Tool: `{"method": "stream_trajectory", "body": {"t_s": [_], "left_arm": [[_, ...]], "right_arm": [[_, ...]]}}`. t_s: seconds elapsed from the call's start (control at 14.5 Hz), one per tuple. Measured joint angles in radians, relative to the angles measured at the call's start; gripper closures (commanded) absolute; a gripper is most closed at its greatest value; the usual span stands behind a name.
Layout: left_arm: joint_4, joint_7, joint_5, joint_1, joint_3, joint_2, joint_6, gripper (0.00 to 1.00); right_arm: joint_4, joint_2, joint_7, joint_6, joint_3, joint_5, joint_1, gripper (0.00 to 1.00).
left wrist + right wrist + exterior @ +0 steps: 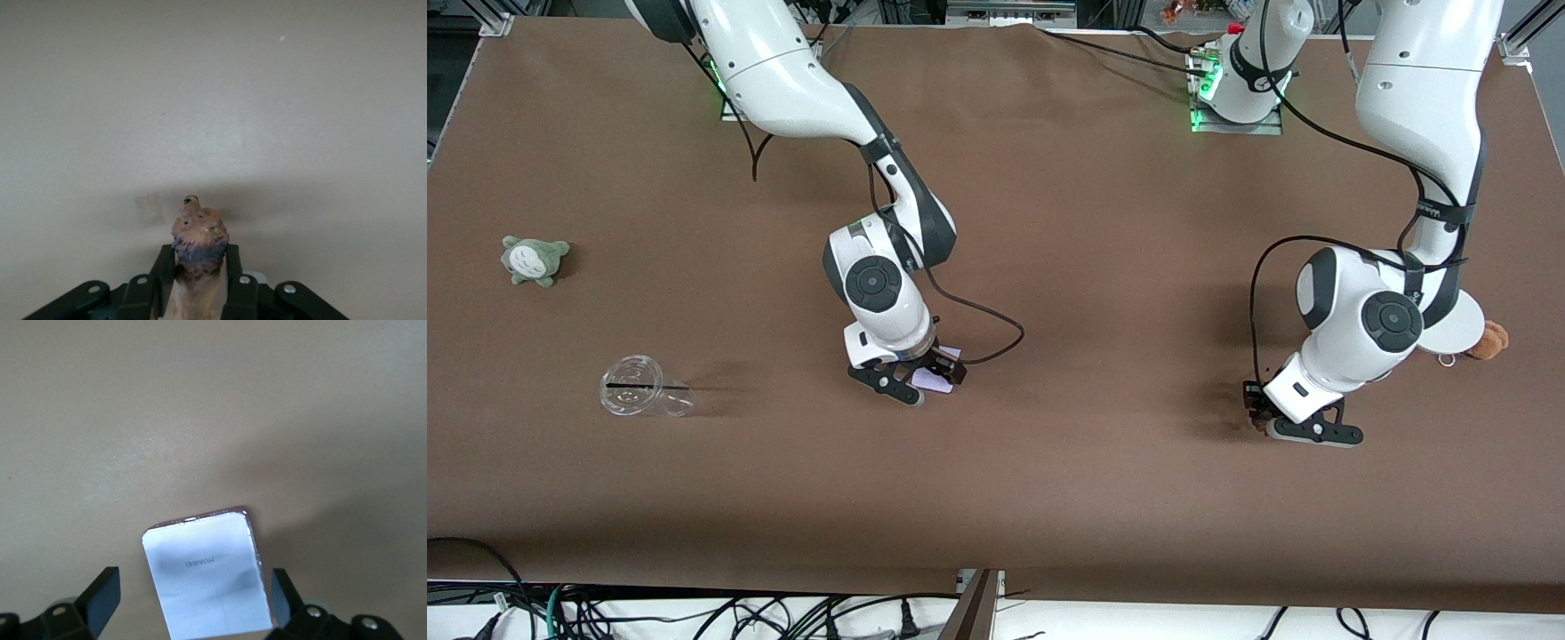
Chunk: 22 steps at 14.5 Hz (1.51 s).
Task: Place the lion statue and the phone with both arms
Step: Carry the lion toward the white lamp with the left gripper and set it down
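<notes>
Phone (208, 577): glossy flat slab, rounded corners, "HUAWEI" printed; lies on the brown cloth between the spread, untouching fingers of right gripper (193, 600); lion statue (198, 257), matte orange-brown with dark mane, pinched between left gripper (198, 283) fingers.

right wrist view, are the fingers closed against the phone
No, the right gripper is open: each finger stands clear of the phone, with gaps showing.

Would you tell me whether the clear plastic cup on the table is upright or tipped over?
Upright: the clear plastic cup stands on its base on the table, with its round mouth facing up.
</notes>
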Motion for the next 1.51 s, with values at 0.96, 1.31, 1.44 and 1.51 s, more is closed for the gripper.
{"method": "stream_trajectory", "body": {"t_s": [0.96,1.31,1.44,1.51], "left_arm": [[0.001,0.057,-0.062,0.079,-0.027,0.034,0.01,1.0],[0.003,0.061,-0.062,0.077,-0.034,0.034,0.01,0.0],[0.004,0.063,-0.062,0.077,-0.036,0.034,0.01,0.0],[0.005,0.063,-0.062,0.077,-0.037,0.034,0.01,0.0]], "right_arm": [[0.006,0.04,-0.023,0.022,-0.002,-0.061,0.015,0.0],[0.006,0.051,-0.024,0.023,-0.002,-0.061,0.018,0.0],[0.006,0.053,-0.024,0.024,-0.002,-0.061,0.019,0.0],[0.006,0.054,-0.024,0.026,-0.002,-0.061,0.019,0.0]]}}
